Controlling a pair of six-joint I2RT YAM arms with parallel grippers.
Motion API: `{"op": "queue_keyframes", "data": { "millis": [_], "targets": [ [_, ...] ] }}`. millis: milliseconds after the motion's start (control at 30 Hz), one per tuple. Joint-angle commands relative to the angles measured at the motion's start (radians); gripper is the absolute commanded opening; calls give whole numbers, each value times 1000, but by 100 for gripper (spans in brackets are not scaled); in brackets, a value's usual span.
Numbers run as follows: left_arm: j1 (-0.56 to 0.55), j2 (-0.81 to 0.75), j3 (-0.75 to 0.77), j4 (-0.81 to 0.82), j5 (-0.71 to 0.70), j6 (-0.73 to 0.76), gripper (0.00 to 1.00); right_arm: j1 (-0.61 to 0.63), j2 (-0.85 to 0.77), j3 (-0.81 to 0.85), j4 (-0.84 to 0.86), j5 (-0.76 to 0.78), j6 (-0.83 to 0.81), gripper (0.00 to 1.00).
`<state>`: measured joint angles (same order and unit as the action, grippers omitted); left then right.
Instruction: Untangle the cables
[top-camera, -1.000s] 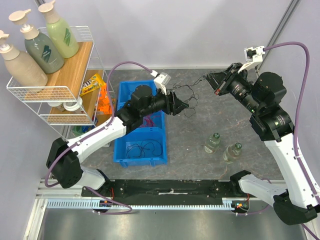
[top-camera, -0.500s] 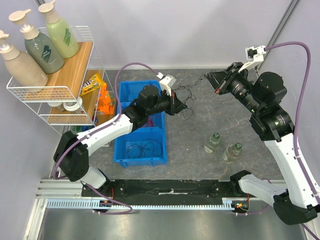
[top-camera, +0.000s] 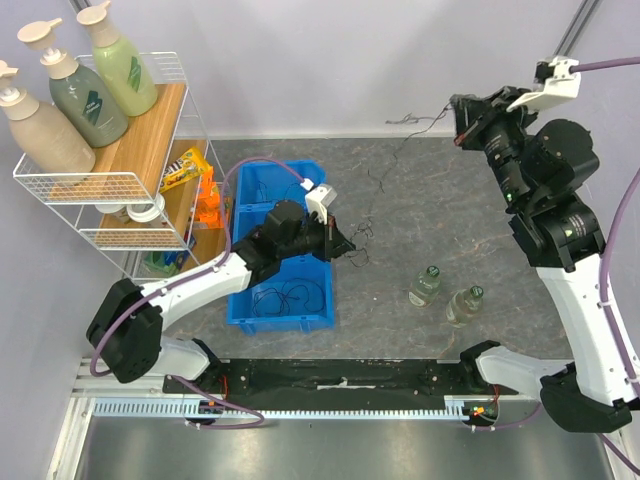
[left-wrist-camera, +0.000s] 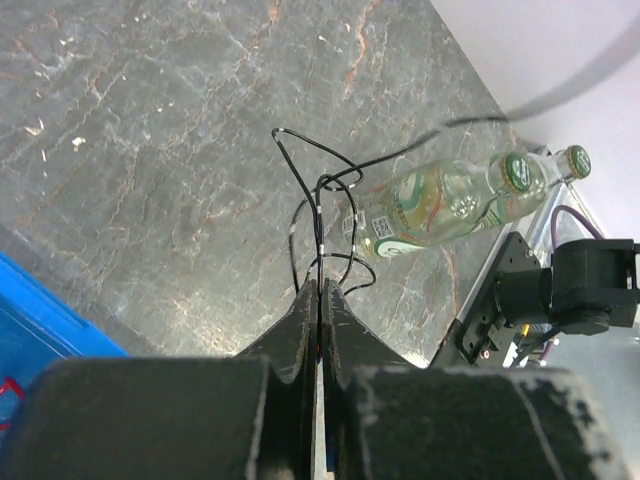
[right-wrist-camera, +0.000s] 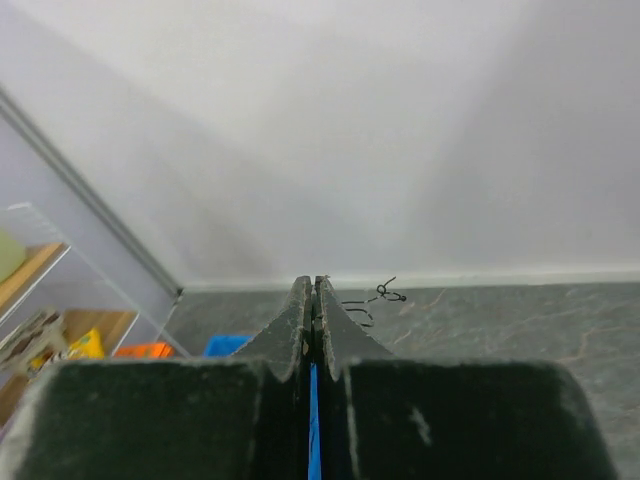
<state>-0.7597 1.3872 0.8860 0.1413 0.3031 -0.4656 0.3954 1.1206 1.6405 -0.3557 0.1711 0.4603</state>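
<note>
A thin black cable runs taut between my two grippers above the table. My left gripper is shut on its lower, looped end just right of the blue bin. In the left wrist view the loops fan out from the closed fingertips. My right gripper is raised at the back right and shut on the upper end, whose curly tip sticks out beside the closed jaws. Another black cable tangle lies in the bin's near compartment.
Two small glass bottles lie on the table to the right of the bin, also seen as bottles in the left wrist view. A wire shelf rack with pump bottles and snacks stands at the far left.
My left gripper closed on the black cable and pulled back and down toward the near side. My right arm lifted up and to the right, stretching the cable out.
</note>
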Motion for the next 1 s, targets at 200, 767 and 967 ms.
{"op": "queue_keyframes", "data": {
  "millis": [200,767,967],
  "targets": [
    [-3,-60,-88,43,1,-44,2,-3,38,170,76,283,-244,0],
    [0,-316,-130,-169,-127,2,2,-139,226,213,150,542,-505,0],
    [23,-314,34,-258,-237,35,2,-165,182,64,103,337,-261,0]
  ]
}}
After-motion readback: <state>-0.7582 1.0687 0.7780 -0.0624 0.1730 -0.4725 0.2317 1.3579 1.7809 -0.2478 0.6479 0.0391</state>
